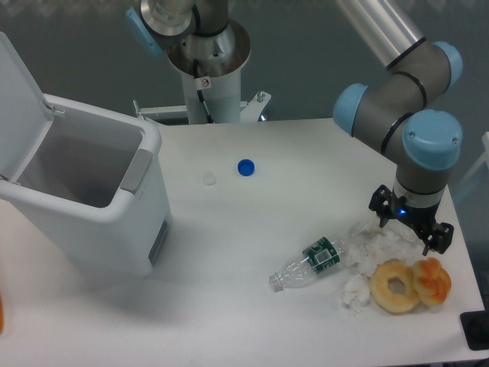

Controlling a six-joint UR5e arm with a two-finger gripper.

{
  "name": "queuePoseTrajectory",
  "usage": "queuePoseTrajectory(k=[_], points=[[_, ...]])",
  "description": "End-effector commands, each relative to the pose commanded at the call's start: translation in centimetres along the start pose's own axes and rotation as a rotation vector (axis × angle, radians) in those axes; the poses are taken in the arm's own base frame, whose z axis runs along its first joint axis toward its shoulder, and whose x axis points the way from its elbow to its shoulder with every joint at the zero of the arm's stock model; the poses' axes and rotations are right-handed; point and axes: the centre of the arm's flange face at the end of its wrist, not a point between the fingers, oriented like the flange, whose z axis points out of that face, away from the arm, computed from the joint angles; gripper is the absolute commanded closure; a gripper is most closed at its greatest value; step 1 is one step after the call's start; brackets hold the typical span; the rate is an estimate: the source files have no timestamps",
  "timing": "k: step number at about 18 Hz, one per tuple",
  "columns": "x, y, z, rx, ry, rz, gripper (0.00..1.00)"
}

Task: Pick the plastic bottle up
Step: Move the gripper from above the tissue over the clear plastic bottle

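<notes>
The clear plastic bottle (309, 263) lies on its side on the white table, its capless neck pointing lower left and its green and white label band toward the right end. My gripper (409, 227) hangs to the right of it, above the white tissue wads, its dark fingers spread open and holding nothing. The bottle is apart from the gripper, about a hand's width to its left and lower.
White tissue wads (376, 245) lie between bottle and gripper, another wad (354, 290) below. A doughnut (396, 286) and an orange piece (432, 280) sit at the right front. A blue cap (245, 167) and a white cap (209, 179) lie mid-table. An open white bin (84, 195) stands left.
</notes>
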Motion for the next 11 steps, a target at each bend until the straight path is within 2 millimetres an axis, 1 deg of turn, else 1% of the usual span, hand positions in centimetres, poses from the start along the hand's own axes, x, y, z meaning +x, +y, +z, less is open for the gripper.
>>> queuePoseTrajectory(k=[1,4,6,8,11], points=[[0.1,-0.1,0.1,-0.001,0.001,0.002,0.00],[0.8,-1.5,0.4,0.005,0.006,0.020,0.00],[1.6,-2.9,1.4,0.055,0.009,0.030,0.00],[2.7,-3.6,2.3,0.090,-0.010,0.033,0.00],[4.3,-6.1,2.5,0.099,-0.003,0.031,0.00]])
